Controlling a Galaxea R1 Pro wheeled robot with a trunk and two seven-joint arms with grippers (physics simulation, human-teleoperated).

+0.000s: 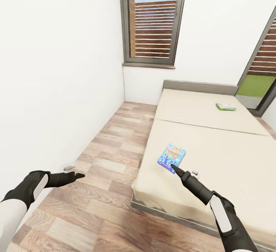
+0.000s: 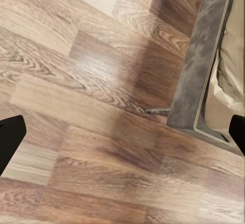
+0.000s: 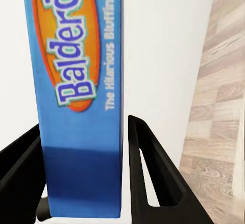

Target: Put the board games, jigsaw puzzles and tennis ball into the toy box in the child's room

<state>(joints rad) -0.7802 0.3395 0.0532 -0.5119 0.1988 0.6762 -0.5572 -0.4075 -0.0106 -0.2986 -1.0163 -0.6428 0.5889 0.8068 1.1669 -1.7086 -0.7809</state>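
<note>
Over the bed (image 1: pixel 214 137), the right gripper (image 1: pixel 177 169) was clamped on the blue board game (image 1: pixel 171 156), lifting it for transport; the left gripper (image 1: pixel 76 175) hung empty, fingers apart.

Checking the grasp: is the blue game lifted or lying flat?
Lifted: the blue game stands tilted off the bed, clamped between the right tool fingers.

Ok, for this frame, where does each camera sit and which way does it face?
Head view: on the head, looking down over the bed; both arms, left pincer and right pincer show.
Left wrist view: on the left arm, facing the plank floor; dark fingertips at the edges.
Right wrist view: on the right arm, fingers flanking the blue board game.
Shared: head and right wrist both show that game.
</note>
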